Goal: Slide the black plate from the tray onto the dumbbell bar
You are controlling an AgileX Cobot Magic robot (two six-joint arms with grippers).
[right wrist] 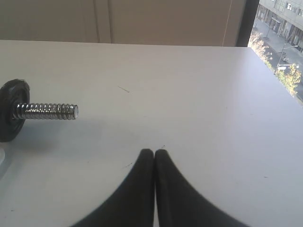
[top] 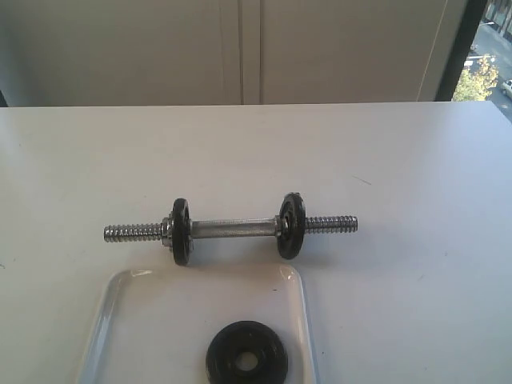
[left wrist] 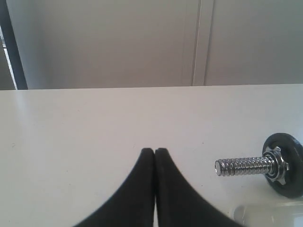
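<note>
Only the exterior view takes in the whole layout. The short chrome steel dumbbell bar (top: 232,230) with coarse threaded ends lies across the white table (top: 400,160). It carries an upright black disc (top: 181,231) near its left thread and a second black disc (top: 290,226) near its right. Nearer the camera sits the glossy white rectangular tray (top: 120,320). The smooth, slightly shiny round black plate (top: 247,358), with its centre hole, lies flat in the tray at the frame's lower edge.

The grippers show only in the wrist views. The left gripper (left wrist: 155,151) has its black fingers pressed together, pinching nothing, near one threaded end and its silver collar nut (left wrist: 276,165). The right gripper (right wrist: 154,152) is likewise pressed together and empty, near the other thread.
</note>
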